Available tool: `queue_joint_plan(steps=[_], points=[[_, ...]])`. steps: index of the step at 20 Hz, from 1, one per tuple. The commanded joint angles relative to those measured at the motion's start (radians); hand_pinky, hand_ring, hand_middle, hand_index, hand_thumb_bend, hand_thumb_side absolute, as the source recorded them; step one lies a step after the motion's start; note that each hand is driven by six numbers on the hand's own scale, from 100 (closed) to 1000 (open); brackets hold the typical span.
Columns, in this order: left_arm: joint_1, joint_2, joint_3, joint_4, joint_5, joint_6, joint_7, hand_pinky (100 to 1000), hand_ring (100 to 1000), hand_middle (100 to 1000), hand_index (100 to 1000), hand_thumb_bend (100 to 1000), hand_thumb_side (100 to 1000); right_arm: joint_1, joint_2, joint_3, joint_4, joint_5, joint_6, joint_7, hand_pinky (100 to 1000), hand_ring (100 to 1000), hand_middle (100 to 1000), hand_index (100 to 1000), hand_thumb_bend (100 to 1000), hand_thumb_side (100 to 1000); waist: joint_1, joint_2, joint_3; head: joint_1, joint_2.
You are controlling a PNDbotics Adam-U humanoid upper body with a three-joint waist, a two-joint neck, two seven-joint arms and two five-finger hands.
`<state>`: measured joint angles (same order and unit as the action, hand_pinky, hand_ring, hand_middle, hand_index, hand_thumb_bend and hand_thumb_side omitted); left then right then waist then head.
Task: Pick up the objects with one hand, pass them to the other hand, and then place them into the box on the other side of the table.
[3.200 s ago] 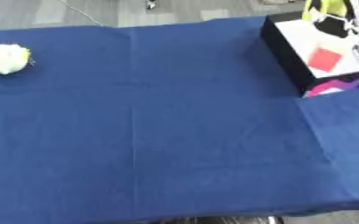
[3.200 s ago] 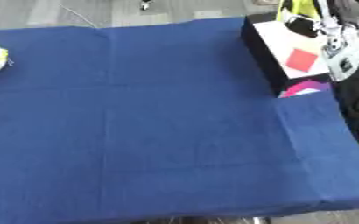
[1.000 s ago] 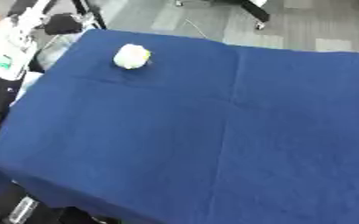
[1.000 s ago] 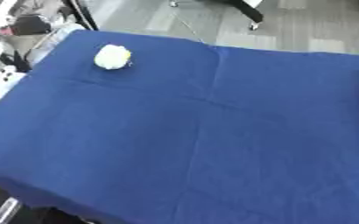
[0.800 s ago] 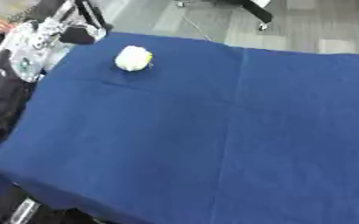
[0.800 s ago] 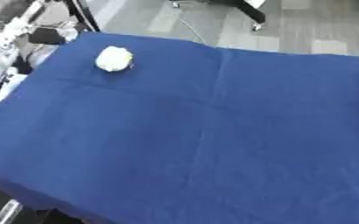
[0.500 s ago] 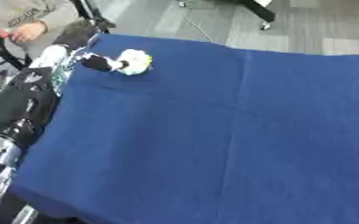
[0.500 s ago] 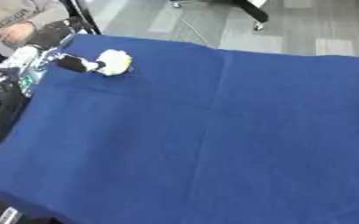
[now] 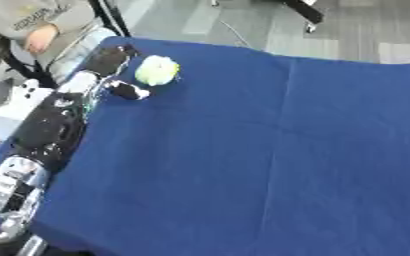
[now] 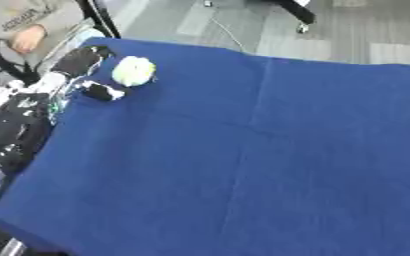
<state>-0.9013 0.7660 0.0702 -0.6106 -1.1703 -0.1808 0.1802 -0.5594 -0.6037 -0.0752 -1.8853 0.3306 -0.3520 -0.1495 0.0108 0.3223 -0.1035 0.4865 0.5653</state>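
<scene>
A blue cloth with faint fold creases covers the bench (image 9: 270, 150). At its far left corner lies a rounded, pale yellow-green object (image 9: 157, 70). The left robot hand (image 9: 112, 70) reaches to it, spread open around it, fingers on the far side and thumb on the near side, not yet touching. Nothing else lies near it.

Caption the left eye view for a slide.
Left hand reaches around a pale green-white ball near the far left corner of the blue-covered table.
</scene>
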Motion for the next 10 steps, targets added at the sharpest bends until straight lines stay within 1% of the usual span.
queue_joint_plan(steps=[1, 4, 7, 8, 9, 10], points=[[-0.013, 0.018, 0.011, 0.0, 0.012, 0.015, 0.028, 822, 778, 778, 871, 498, 510, -0.017, -0.012, -0.004, -0.005, -0.008, -0.004, 0.005, 895, 889, 757, 1000, 100, 257, -0.003, -0.017, -0.003, 0.009, -0.02], [-0.012, 0.011, 0.011, 0.006, 0.018, 0.021, 0.036, 819, 771, 770, 864, 477, 505, -0.019, -0.005, -0.003, -0.003, -0.011, -0.006, 0.006, 895, 889, 755, 1000, 100, 266, -0.008, -0.013, -0.01, 0.018, -0.025], [-0.013, 0.004, 0.013, 0.008, 0.018, 0.036, 0.053, 807, 735, 725, 829, 437, 420, -0.02, 0.0, 0.0, 0.001, -0.013, -0.009, 0.009, 896, 890, 754, 1000, 100, 275, -0.012, -0.008, -0.016, 0.027, -0.03], [-0.013, 0.002, 0.014, 0.009, 0.017, 0.043, 0.063, 793, 689, 666, 789, 401, 325, -0.019, 0.001, 0.0, 0.003, -0.014, -0.009, 0.009, 896, 890, 753, 1000, 100, 281, -0.013, -0.007, -0.017, 0.03, -0.03], [-0.013, -0.001, 0.014, 0.01, 0.016, 0.051, 0.074, 786, 666, 639, 770, 382, 272, -0.019, 0.002, 0.0, 0.005, -0.014, -0.01, 0.009, 896, 890, 752, 1000, 100, 282, -0.014, -0.006, -0.018, 0.032, -0.03], [-0.013, -0.003, 0.015, 0.011, 0.016, 0.061, 0.087, 749, 589, 548, 702, 336, 159, -0.018, 0.003, 0.0, 0.007, -0.014, -0.01, 0.009, 897, 890, 752, 1000, 100, 286, -0.015, -0.006, -0.018, 0.034, -0.029]])
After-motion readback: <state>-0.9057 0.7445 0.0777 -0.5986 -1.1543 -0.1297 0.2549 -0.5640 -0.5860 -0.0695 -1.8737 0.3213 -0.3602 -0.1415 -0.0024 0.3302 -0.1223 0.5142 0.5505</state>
